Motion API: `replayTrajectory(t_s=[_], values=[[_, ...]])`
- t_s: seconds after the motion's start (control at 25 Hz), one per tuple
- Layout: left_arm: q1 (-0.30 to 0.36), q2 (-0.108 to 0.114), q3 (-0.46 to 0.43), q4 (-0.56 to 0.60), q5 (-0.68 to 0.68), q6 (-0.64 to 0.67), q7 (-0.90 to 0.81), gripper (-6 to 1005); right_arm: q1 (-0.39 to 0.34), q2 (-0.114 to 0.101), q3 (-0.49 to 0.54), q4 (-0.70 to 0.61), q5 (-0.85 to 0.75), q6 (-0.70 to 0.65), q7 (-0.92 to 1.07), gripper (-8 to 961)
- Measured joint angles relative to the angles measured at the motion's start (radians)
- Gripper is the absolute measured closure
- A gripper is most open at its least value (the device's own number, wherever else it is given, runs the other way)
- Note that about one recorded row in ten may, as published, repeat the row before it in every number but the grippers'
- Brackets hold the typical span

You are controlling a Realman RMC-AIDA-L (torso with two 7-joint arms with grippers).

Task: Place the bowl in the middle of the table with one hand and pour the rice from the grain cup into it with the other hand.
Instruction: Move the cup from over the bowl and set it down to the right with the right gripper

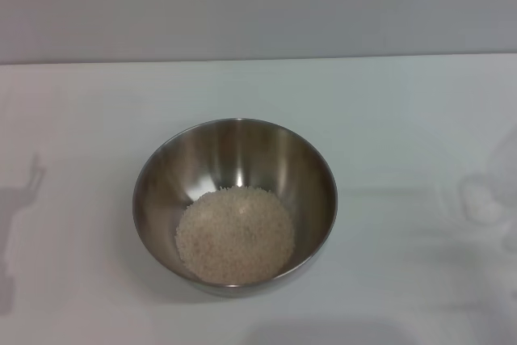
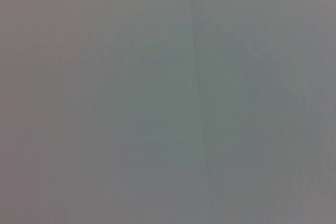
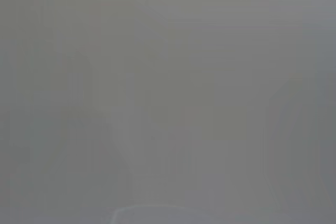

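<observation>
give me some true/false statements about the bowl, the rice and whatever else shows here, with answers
1. The bowl stands upright on the table. True.
2. The bowl is empty. False: a mound of rice lies in its bottom.
3. Grains of rice lie scattered on the table around the bowl. False: none show outside the bowl.
4. The rice fills the bowl to its rim. False: it covers only the bottom, with bare metal wall above it.
5. No claw shows in the head view. True: only faint shadows and, at the right edge, a blurred whitish thing show beside the bowl.
6. The wrist views show the bowl close up. False: both show only plain grey blur.
</observation>
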Motion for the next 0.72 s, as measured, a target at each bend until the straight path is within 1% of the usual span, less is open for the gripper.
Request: replayTrajectory(t_s=[0.04, 0.16, 0.2, 0.24, 0.4, 0.52, 0.72], values=[[0.000, 0.000, 0.000, 0.000, 0.000, 0.000, 0.000, 130, 0.000, 0.000, 0.000, 0.000, 0.000, 0.000, 0.000, 942], [0.002, 0.000, 0.008, 0.000, 0.000, 0.000, 0.000, 130, 0.001, 0.001, -0.005, -0.024, 0.024, 0.051, 0.002, 942], [0.003, 0.000, 0.009, 0.000, 0.000, 0.000, 0.000, 130, 0.011, 0.001, -0.002, -0.042, 0.027, 0.094, 0.009, 942], [0.004, 0.000, 0.011, 0.000, 0.000, 0.000, 0.000, 130, 0.011, 0.001, -0.002, -0.042, 0.027, 0.094, 0.009, 942], [0.006, 0.000, 0.020, -0.001, 0.000, 0.000, 0.000, 130, 0.051, 0.000, -0.009, -0.079, 0.024, 0.186, 0.025, 942], [0.014, 0.000, 0.025, -0.007, 0.000, 0.000, 0.000, 130, 0.064, 0.000, -0.019, -0.080, 0.022, 0.210, 0.025, 942], [0.016, 0.000, 0.036, -0.011, 0.000, 0.000, 0.000, 130, 0.090, -0.001, -0.067, -0.082, 0.020, 0.252, 0.020, 942]])
